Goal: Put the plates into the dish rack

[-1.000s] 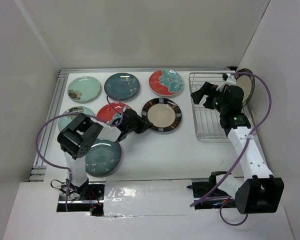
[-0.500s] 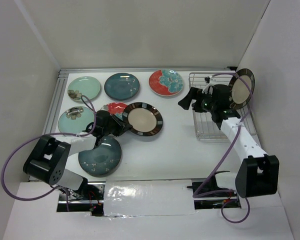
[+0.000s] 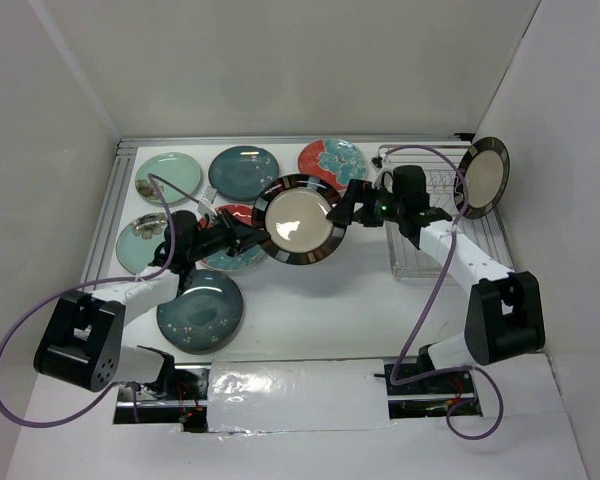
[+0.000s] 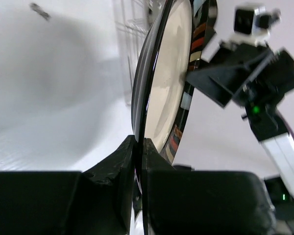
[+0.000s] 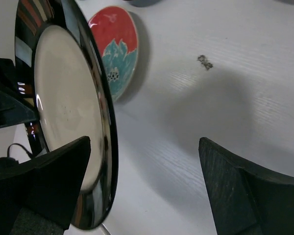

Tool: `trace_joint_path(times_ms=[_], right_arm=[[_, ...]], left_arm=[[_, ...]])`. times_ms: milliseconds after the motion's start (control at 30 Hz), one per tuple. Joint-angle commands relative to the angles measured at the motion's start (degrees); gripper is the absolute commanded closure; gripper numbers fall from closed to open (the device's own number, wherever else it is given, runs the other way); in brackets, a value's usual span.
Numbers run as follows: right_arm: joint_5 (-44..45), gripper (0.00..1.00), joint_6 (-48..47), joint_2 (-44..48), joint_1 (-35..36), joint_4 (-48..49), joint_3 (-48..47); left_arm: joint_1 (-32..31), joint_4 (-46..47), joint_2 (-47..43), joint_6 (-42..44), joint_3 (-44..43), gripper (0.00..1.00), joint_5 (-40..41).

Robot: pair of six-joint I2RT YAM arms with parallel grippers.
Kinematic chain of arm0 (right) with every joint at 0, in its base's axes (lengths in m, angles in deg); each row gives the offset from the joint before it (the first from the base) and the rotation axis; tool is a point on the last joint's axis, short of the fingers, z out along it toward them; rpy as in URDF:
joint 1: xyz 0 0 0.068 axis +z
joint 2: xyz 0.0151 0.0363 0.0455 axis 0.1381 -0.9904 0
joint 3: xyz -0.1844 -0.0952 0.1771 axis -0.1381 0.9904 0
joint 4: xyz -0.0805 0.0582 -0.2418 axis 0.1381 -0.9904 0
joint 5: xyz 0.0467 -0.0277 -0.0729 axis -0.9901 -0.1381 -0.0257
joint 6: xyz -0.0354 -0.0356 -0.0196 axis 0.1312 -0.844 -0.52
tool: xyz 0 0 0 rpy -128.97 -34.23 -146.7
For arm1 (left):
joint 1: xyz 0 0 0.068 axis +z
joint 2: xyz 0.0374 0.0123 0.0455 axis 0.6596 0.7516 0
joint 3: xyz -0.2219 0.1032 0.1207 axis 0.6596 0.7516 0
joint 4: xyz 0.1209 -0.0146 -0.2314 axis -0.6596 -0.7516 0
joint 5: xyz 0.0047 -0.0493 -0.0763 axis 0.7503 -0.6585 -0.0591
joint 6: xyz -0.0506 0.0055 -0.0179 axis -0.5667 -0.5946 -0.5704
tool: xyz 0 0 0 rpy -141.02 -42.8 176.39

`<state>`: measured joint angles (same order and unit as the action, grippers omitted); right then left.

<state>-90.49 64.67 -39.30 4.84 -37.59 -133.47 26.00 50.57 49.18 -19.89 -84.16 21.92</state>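
Left arm is stretching low from near-left toward centre, with the left gripper (image 3: 250, 236) pinching the left rim of the striped-rim plate (image 3: 300, 218). Its fingers (image 4: 121, 164) are clamping the edge, one on each face. The plate is hanging clear of the table (image 3: 330, 300), tilted so its face is showing to the top camera, mid-table just left of the dish rack (image 3: 420, 250). Right arm is bending up from near-right with its forearm over the rack and its wrist pointing left. The right gripper (image 3: 350, 205) is gaping wide at the plate's right rim. In its wrist view the rim is sitting just beside one finger, and I can't tell if they're touching. The held plate is glossy ceramic with a cream centre and a dark rim carrying coloured stripes. The rack is thin silver wire, rectangular, with a second striped plate (image 3: 482, 177) standing on edge at its far-right end. Lying flat on the left half are two mint plates (image 3: 168, 177) (image 3: 138, 242), a dark teal plate (image 3: 244, 172), a red plate with teal flower (image 3: 332, 163), another red plate (image 3: 230, 252) partly hidden under the left arm, and a speckled teal plate (image 3: 200, 310) nearest. The table is matte white with a faint grain and an aluminium rail (image 3: 105, 240) along its left edge. Plain white walls are boxing it in on the left, far and right sides.
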Motion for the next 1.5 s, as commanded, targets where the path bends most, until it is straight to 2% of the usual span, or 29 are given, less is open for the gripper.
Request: trace_joint_path(times_ms=[0, 100, 133, 200, 233, 300, 333, 400, 433, 467, 500, 567, 633, 667, 700, 833, 867, 967, 1100, 1167, 1233, 1467], right_arm=[[-3.8, 0.03, 1.5, -1.0, 1.1, 5.8, -2.9], [-5.6, 0.11, 2.9, -1.6, 2.2, 7.4, -2.9], [-6.7, 0.23, 2.9, -2.2, 2.3, 7.4, -2.9], [-7.9, 0.38, 2.9, -2.7, 2.3, 8.0, -3.5], [-8.5, 0.55, 2.9, -2.7, 2.8, 8.0, -3.5], [-9.7, 0.69, 2.9, -2.7, 2.8, 8.0, -3.5], [-9.7, 0.81, 2.9, -2.7, 2.8, 8.0, -3.5], [-9.2, 0.93, 1.7, -2.7, 2.8, 6.6, -3.5], [-8.6, 1.0, 1.1, -2.1, 2.8, 4.6, -4.9], [-8.0, 1.0, -0.6, -2.1, 2.8, 3.5, -5.7], [-6.8, 1.0, -1.6, -1.4, 2.8, 2.3, -6.4], [-4.8, 1.0, -4.9, -0.8, 2.1, -1.3, -9.7], [-0.5, 1.0, -7.4, -0.1, 1.5, -4.0, -12.6], [0.9, 1.0, -10.1, 0.6, 0.6, -6.3, -15.7], [2.6, 1.0, -11.5, 0.7, -0.5, -7.4, -17.3], [14.2, 1.0, -18.8, 4.0, -3.5, -10.0, -23.8], [20.4, 1.0, -20.2, 4.6, -4.2, -10.0, -24.6], [31.5, 1.0, -26.1, 6.8, -7.0, -7.5, -25.3], [41.0, 1.0, -34.3, 9.0, -12.0, 1.4, -22.3], [45.1, 1.0, -36.5, 10.7, -13.6, 5.8, -20.0], [45.6, 1.0, -38.4, 11.2, -16.8, 11.0, -17.5], [45.6, 1.0, -45.5, 10.6, -22.5, 18.2, -16.1]], left_arm=[[0.3, 15.0, -3.1, 1.1, -2.6, 1.0, -9.3], [0.3, 15.0, -2.6, 2.0, -3.4, 1.0, -10.4], [0.8, 15.0, -2.6, 2.7, -3.4, 1.0, -11.0], [0.9, 15.6, -1.9, 2.7, -3.9, 1.0, -11.6], [0.9, 15.6, -1.2, 3.3, -4.7, 1.0, -12.4], [1.5, 14.1, -0.7, 4.1, -5.2, 1.0, -12.4], [2.0, 13.4, -0.7, 4.1, -5.8, 1.0, -13.0], [2.0, 10.4, -0.1, 5.8, -6.6, 0.89, -13.0], [2.6, 9.0, -0.1, 5.8, -7.7, 0.8, -13.6], [2.6, 7.5, 0.4, 7.6, -8.2, 0.71, -13.6], [3.3, 3.8, 0.4, 8.5, -8.7, 0.57, -13.6], [3.8, -2.9, 0.4, 11.1, -11.2, 0.42, -13.6], [4.5, -10.8, 0.4, 17.0, -13.5, 0.32, -12.3], [4.5, -19.1, -0.2, 19.1, -15.9, 0.23, -10.3], [4.5, -23.3, -0.2, 23.2, -17.0, 0.17, -8.8], [5.1, -39.7, -2.6, 30.5, -20.5, 0.01, 0.3], [5.6, -42.4, -3.4, 31.7, -21.1, 0.01, 2.2], [5.6, -50.8, -4.2, 35.5, -21.1, 0.01, 8.8], [6.1, -56.9, -6.7, 39.0, -20.6, 0.01, 16.0], [6.7, -57.9, -7.4, 40.2, -19.8, 0.01, 16.6], [7.3, -58.0, -7.9, 40.8, -18.9, 0.01, 16.6], [7.3, -56.1, -7.9, 43.0, -17.0, 0.01, 16.6]])
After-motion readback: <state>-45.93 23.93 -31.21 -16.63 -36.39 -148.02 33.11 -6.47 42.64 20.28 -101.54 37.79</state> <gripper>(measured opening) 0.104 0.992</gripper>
